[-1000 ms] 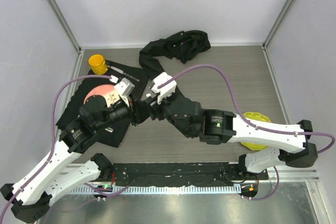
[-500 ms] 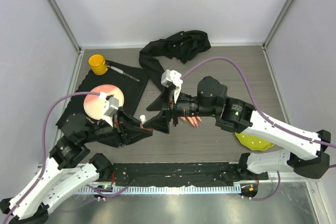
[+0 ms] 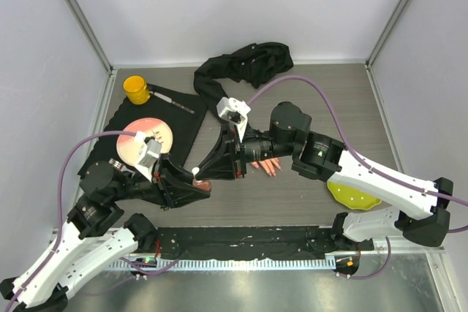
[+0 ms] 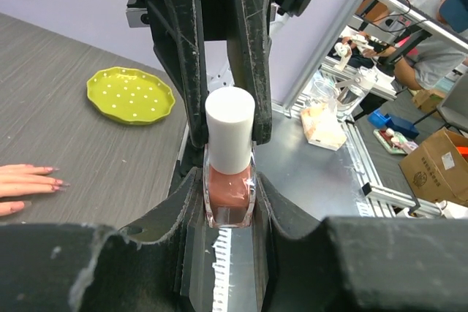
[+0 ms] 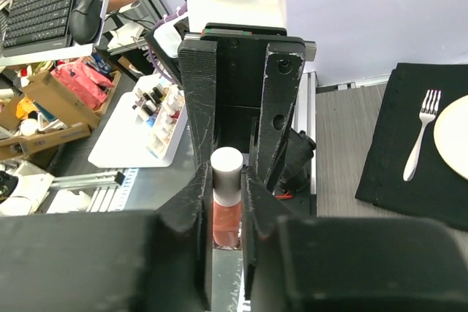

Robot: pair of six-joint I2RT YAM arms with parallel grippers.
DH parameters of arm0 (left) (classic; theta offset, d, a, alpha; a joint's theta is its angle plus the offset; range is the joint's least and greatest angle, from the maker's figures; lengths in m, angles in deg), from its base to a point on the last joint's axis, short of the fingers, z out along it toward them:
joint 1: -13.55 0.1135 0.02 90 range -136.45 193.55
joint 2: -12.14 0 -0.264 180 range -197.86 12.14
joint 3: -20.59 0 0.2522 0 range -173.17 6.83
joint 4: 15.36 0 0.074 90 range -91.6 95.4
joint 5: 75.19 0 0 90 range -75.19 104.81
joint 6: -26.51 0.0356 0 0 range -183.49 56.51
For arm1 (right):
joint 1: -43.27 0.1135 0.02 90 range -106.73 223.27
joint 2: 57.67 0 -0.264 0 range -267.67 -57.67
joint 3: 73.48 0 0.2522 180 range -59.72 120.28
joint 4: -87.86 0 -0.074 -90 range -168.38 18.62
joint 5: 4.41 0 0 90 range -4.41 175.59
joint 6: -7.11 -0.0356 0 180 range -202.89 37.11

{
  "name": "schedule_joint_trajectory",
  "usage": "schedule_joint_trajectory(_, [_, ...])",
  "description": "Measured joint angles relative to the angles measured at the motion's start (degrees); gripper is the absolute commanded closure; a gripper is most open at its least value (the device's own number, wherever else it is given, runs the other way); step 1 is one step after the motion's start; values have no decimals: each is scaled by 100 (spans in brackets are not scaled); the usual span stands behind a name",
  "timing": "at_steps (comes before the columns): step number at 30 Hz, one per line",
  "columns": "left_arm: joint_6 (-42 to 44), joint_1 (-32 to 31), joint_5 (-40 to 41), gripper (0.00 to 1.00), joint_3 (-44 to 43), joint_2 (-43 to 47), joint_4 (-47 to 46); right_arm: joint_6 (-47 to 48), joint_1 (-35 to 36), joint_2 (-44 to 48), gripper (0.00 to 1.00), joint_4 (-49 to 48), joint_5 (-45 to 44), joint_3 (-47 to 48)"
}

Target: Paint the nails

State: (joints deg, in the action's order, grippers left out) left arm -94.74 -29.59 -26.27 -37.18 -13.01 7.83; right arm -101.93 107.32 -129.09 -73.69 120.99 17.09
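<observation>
— Two claws busy; where are the nails (image 3: 273, 172)?
— My left claw (image 4: 229, 184) clamps the polish bottle (image 4: 229, 208); my right claw (image 5: 227, 180) pinches its white cap (image 4: 229, 129); those nails lie on the bench (image 3: 329, 100) just to my right, by my right wrist.

The top view is bright and even. Soft white light comes from above and bounces off the pale walls (image 3: 219, 5). Shadows under the arms are faint and soft on the grey table (image 3: 344, 100). The metal strip (image 3: 292, 283) at the bottom shines with a dull glare. The black cloth (image 3: 248, 60) is so dark that its folds are hard to see. In both wrist views the polish bottle (image 4: 229, 173) looks sharp. The black fingers (image 4: 164, 213) closest to the camera are dark and blurry. Far things behind look a little soft.
</observation>
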Motion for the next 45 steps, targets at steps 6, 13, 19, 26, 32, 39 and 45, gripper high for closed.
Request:
schedule_joint_trajectory(6, [245,-2,516,100,-291,-74,492,94,-13,-20,99,-44,-409,0])
schedule_joint_trajectory(13, [708,-24,2645,100,-741,-586,1279,765,1239,-326,99,507,-5416,396])
schedule_joint_trajectory(19, [793,-22,3593,100,-763,-1368,1189,1023,1497,-1176,99,828,-7938,881])
schedule_joint_trajectory(26, [850,4,3403,100,-697,-1674,964,1285,1366,-1128,58,1040,-7720,822])
schedule_joint_trajectory(32, [946,11,2439,100,-555,-931,970,1427,1178,-459,38,1349,-5729,627])
schedule_joint_trajectory(39, [706,4,804,100,-262,-234,752,1158,1023,247,33,1314,-3093,389])
schedule_joint_trajectory(45, [431,4,31,100,-31,-7,647,560,662,315,43,898,-1646,85])
